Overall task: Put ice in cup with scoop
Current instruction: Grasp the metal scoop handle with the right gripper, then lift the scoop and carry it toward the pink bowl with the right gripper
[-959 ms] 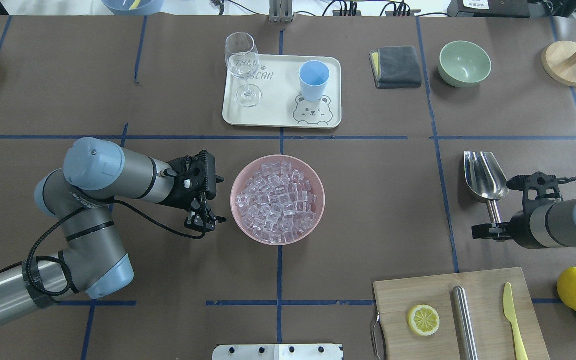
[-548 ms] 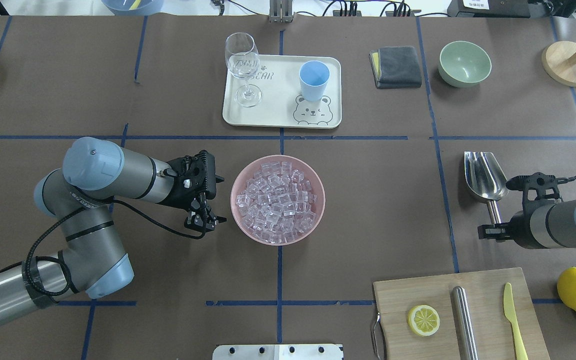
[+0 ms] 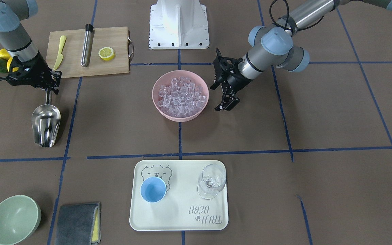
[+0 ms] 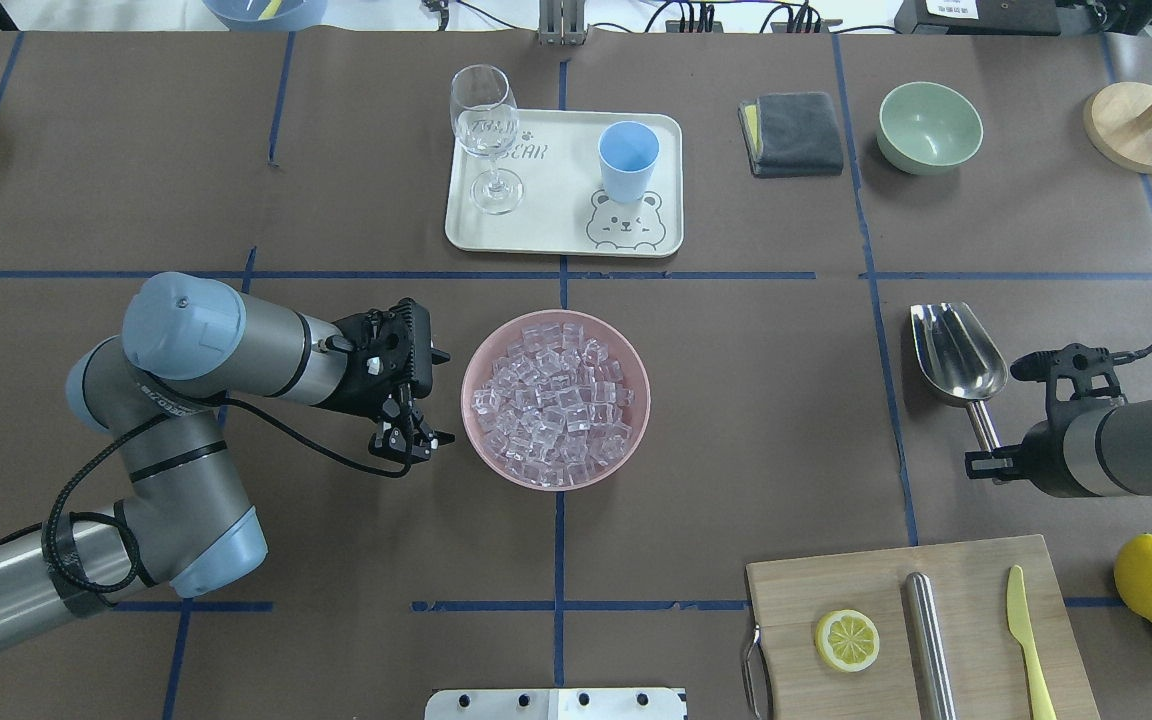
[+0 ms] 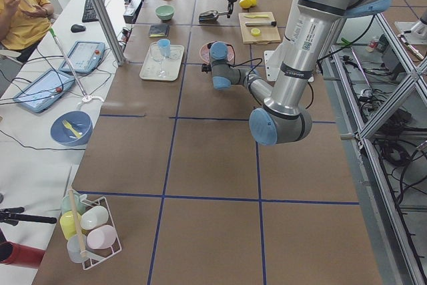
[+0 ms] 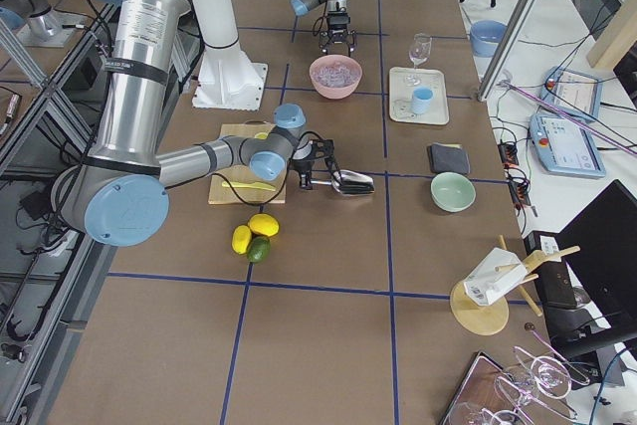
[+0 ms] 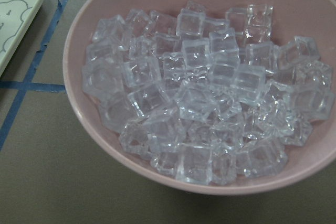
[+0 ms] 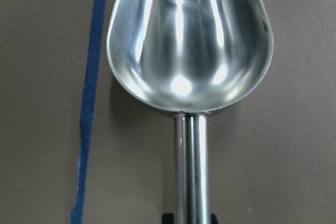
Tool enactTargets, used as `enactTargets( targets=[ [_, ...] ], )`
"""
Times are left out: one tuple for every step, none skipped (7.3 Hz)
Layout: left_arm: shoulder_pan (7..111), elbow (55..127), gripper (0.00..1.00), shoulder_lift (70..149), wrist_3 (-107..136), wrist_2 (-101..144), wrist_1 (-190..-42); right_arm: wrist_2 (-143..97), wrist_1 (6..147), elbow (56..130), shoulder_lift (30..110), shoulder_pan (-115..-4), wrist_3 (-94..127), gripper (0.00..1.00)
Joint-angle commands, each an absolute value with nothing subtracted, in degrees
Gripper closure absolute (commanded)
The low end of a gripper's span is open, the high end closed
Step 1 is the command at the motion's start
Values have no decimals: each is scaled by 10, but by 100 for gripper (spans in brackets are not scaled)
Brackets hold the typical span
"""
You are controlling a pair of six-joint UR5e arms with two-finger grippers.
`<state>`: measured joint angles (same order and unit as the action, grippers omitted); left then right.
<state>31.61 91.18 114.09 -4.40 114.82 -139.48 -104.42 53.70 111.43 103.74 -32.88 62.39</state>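
Gripping scoop [image 3: 46,126] by rod end, front view: R claw [image 3: 48,89] clenched on it, well apart from ice [image 3: 181,95] and cup [image 3: 153,190]. Overhead: L claw [image 4: 414,442] released, just beside ice bowl [image 4: 642,425]; scoop swinging in could clip it. R wrist: thin rod may twist in grip, spilling cubes.

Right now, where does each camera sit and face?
Front-facing: across the table, facing the robot's base; both arms show.
Overhead: behind the robot, looking down; both arms.
Exterior left: table's end, left arm nearest.
Exterior right: opposite end, right arm nearest.
Left wrist: above the ice; no body visible.
Right wrist: above the scoop; body hardly visible.
Front-facing and overhead share the cup.
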Motion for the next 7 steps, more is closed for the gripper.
enactTargets(
  targets=[
    [316,913,0,1141,-40,1147,-1395,-1052,543,1162,1044,-345,577,100],
    [316,913,0,1141,-40,1145,-1395,-1107,545,1178,1041,-378,572,100],
    [316,912,0,1141,-39,1143,-1394,-1166,544,1193,1038,-413,536,100],
    [316,912,0,1141,-40,1145,-1395,-1206,544,1207,1032,-421,460,100],
    [316,911,0,1141,-39,1144,-1395,-1209,546,1209,1004,-408,438,100],
    [315,911,0,1141,-38,1144,-1395,-1209,579,1209,951,-392,432,100],
    [316,911,0,1141,-38,1143,-1395,-1208,658,1211,880,-387,431,100]
  ],
)
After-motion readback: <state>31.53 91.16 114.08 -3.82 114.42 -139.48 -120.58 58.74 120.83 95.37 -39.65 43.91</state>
